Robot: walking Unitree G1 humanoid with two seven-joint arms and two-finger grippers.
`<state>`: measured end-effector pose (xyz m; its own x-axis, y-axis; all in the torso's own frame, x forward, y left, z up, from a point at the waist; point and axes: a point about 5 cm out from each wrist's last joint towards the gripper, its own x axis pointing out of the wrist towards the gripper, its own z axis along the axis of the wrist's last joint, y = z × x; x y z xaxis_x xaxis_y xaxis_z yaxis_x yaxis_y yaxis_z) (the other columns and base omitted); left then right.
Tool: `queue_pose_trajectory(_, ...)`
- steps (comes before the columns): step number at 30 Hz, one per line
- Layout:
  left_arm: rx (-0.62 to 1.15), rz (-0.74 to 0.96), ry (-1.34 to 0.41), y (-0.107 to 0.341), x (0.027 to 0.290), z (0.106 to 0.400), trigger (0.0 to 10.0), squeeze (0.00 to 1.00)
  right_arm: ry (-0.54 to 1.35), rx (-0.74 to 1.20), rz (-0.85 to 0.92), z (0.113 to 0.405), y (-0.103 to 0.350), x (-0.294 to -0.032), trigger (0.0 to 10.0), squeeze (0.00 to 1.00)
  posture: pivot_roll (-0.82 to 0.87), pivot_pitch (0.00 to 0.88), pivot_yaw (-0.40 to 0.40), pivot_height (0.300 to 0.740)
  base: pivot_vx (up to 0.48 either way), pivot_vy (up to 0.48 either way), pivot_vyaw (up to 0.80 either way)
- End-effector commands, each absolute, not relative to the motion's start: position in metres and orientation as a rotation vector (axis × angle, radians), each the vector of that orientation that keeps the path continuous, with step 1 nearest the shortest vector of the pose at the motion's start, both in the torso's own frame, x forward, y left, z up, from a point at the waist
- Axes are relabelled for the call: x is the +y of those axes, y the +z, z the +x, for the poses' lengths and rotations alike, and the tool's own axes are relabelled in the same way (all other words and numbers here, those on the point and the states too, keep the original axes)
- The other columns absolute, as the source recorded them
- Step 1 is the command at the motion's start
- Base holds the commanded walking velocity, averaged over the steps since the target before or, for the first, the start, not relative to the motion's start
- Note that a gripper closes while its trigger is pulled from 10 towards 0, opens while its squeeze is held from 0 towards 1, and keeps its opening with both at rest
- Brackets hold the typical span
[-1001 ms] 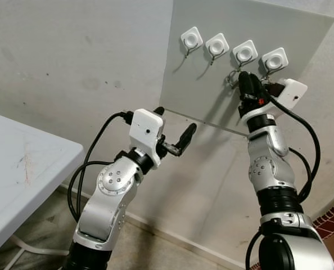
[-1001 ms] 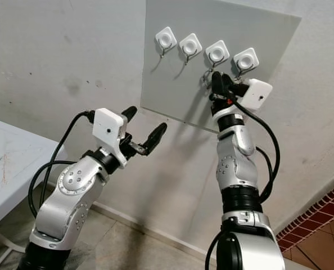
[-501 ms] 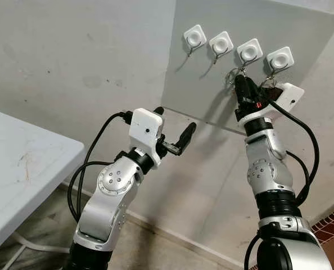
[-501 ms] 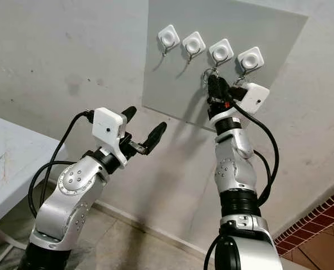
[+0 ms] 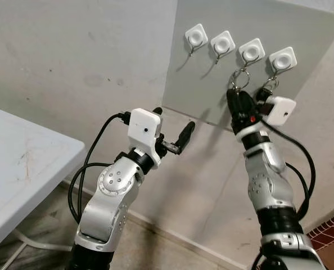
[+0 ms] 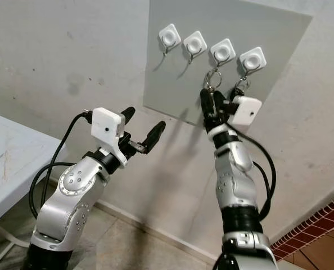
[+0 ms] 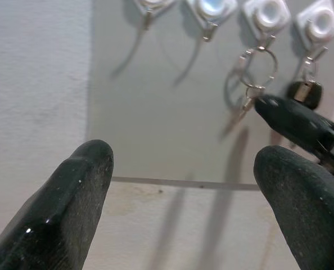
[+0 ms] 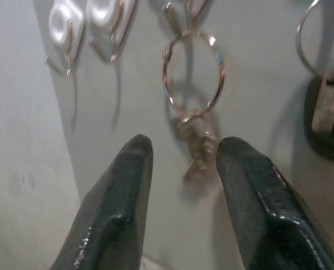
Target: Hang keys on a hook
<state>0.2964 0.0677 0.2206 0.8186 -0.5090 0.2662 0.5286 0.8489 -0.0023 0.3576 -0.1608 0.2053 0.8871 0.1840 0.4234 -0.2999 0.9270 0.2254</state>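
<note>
Four white hooks (image 5: 238,48) sit in a row on the grey panel (image 5: 201,84) fixed to the wall, and we see the keys (image 8: 196,147) dangling from the third one by a silver ring (image 8: 192,70). Their long axis runs straight down from the hook, ring uppermost and key tips pointing at the floor. A second ring with a dark fob (image 7: 303,91) hangs from the fourth hook.

Our right claw (image 8: 184,163) is released, its two fingers spread to either side of the hanging keys and just below the ring, not pinching them. Our left claw (image 7: 184,185) is raised further to the left, fingers apart and holding nothing, aimed toward the panel.

From the right wrist we make out the small keys clustered beneath the ring, which the head views render only as a thin loop. The left wrist view adds the fob and the right claw's black fingertip (image 7: 279,109) just right of the keys. The head views also take in the white counter (image 5: 21,169) at our left.

Compared with a second ago, the right claw has dropped away from the hook row, and the ring now hangs free above it.
</note>
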Motion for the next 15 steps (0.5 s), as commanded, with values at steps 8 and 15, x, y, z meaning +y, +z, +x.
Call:
queue_pose_trajectory(8,-0.156,-0.161,-0.41,0.186,0.086,0.306,10.0,0.0,0.22,-0.352,0.218,0.339,0.181,-0.171,10.0,1.0,0.05,0.048,-0.087,0.74,0.0,0.0,0.0)
queue_pose_trajectory(15,-0.063,-0.188,-0.241,0.143,0.113,0.307,10.0,0.0,0.106,-0.203,0.136,0.317,0.136,-0.181,10.0,1.0,0.03,0.025,-0.072,0.74,0.0,0.0,0.0)
